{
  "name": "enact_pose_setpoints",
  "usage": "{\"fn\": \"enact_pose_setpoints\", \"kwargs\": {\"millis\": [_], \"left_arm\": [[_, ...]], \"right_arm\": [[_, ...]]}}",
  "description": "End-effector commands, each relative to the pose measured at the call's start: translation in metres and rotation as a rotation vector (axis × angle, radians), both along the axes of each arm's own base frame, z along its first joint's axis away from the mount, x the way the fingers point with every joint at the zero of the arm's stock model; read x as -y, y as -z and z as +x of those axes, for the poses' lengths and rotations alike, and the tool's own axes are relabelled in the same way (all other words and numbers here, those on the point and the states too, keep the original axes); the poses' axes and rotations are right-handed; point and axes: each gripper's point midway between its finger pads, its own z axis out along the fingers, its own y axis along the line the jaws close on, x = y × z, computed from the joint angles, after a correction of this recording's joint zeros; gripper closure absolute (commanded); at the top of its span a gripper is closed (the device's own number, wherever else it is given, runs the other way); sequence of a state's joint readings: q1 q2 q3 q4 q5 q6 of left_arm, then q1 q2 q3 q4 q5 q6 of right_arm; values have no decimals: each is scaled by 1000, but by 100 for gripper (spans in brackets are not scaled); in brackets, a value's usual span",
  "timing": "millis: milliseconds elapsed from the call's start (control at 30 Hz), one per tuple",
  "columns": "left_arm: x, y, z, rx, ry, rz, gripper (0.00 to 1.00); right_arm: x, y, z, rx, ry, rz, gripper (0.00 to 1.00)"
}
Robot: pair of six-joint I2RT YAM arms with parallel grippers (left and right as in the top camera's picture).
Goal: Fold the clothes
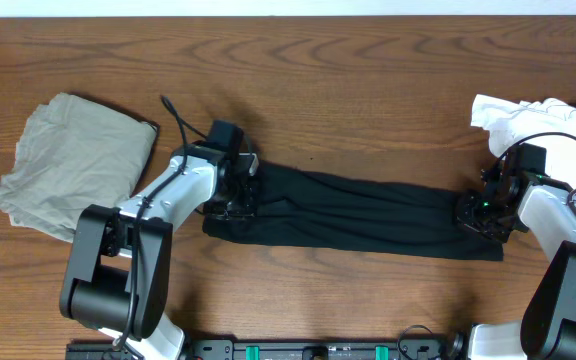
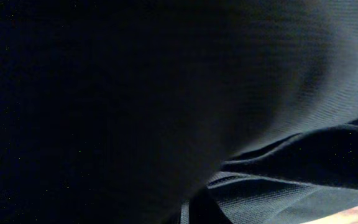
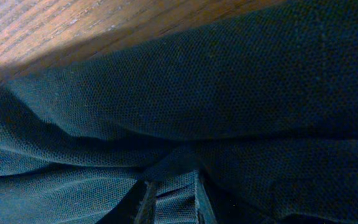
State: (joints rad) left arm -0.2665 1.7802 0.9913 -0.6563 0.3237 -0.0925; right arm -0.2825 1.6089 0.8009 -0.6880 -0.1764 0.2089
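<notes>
Black garment [image 2: 135, 93] fills both wrist views, stretched in a long band across the table [image 1: 348, 80] toward the front edge. By the left edge lies a grey-beige garment [image 1: 68, 160], and by the right edge a white garment [image 1: 533, 125]. The left gripper [image 1: 240, 200] and right gripper [image 1: 473, 212] sit on the band's two ends. I cannot tell whether their fingers grasp it.

Creased black garment [image 3: 229, 93] lies over the wooden table [image 3: 55, 31].
</notes>
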Motion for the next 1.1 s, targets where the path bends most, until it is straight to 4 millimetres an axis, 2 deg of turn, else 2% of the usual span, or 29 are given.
{"fn": "enact_pose_setpoints", "kwargs": {"millis": [0, 100, 167, 300, 467, 567, 667, 800, 900, 1067], "left_arm": [[-31, 19, -17, -68, -43, 129, 93], [-31, 19, -18, -76, -42, 131, 94], [-31, 19, -18, -75, -42, 131, 94], [-32, 19, -18, -74, -42, 133, 94], [-45, 20, -14, -66, -107, 190, 94], [-48, 20, -14, -70, -118, 191, 94], [-49, 20, -14, -73, -120, 192, 94], [-49, 20, -15, -74, -120, 192, 94], [-49, 20, -15, -74, -120, 192, 94], [-49, 20, -15, -77, -118, 193, 94]], "right_arm": [[11, 8, -8, -25, 15, -49, 79], [-8, -1, 6, 47, -61, 63, 79], [-11, -11, 13, 62, -59, 93, 76], [-1, -38, 25, 60, -39, 93, 66], [18, -74, 33, 64, 7, 100, 55], [23, -83, 30, 51, 32, 115, 35], [26, -79, 22, 25, 46, 120, 21], [31, -60, 6, -5, 85, 135, 13], [30, -40, -5, -8, 116, 162, 12], [29, -19, -12, 14, 136, 176, 12]]}}
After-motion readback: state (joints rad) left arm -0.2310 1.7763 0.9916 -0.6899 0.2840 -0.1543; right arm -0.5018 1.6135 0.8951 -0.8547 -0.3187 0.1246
